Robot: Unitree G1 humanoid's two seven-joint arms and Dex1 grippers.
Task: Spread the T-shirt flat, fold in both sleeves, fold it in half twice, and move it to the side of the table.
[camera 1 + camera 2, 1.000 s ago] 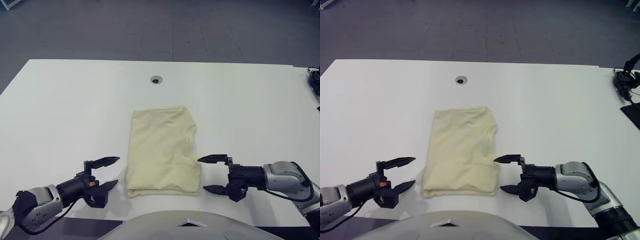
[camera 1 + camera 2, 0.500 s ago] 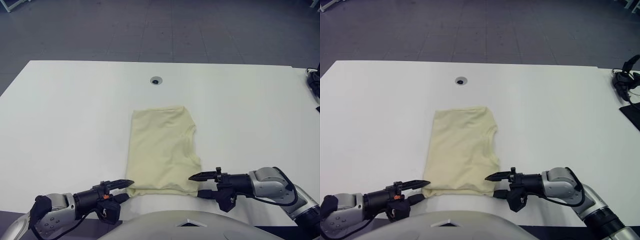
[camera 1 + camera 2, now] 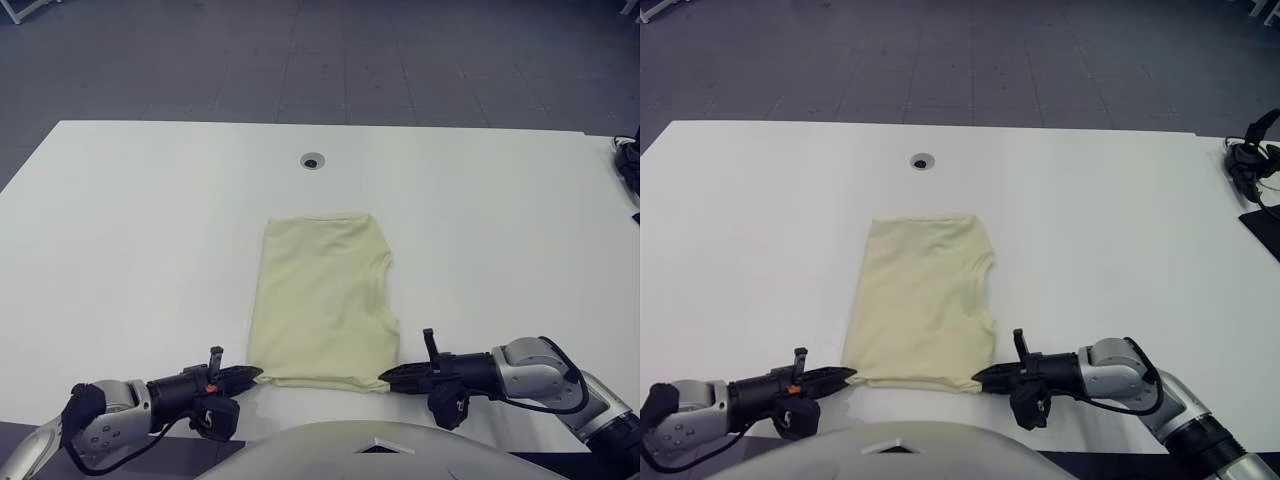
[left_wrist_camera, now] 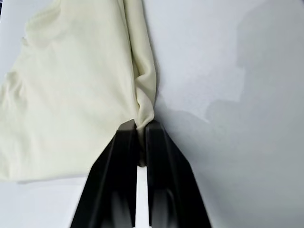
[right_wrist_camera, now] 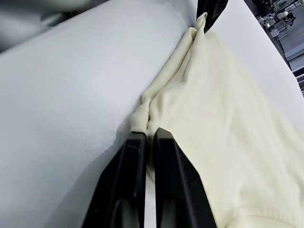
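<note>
T-shirt (image 3: 322, 300) front and centre, lying on the near half of the white tabletop (image 3: 130, 220), folded into a tall, narrow rectangle with its sleeves tucked in. It is pale yellow, soft and matte, a thin knit with faint ripples across its top layer. A shallow curved notch breaks its right-hand edge about halfway down. The far edge is straight with gently rounded corners; the near edge sits close to the robot's side of the tabletop.

Down at that near edge, both corners are taken. The left jaws are pressed together on the near left corner, pinching a bunched, rope-like ridge of cloth between their black tips. The right jaws do the same at the near right corner, closed on a small gathered knot of fabric, with a raised crease running away from it along the hem. Both pairs are black, smooth and wedge-shaped, tapering to narrow tips, and lie low and almost level with the surface.

The tabletop is smooth and plain, and a small round dark grommet (image 3: 313, 160) is set into it beyond the shirt. Dark cables (image 3: 1245, 160) rest at the far right edge. Behind lies grey tiled floor (image 3: 350, 60).
</note>
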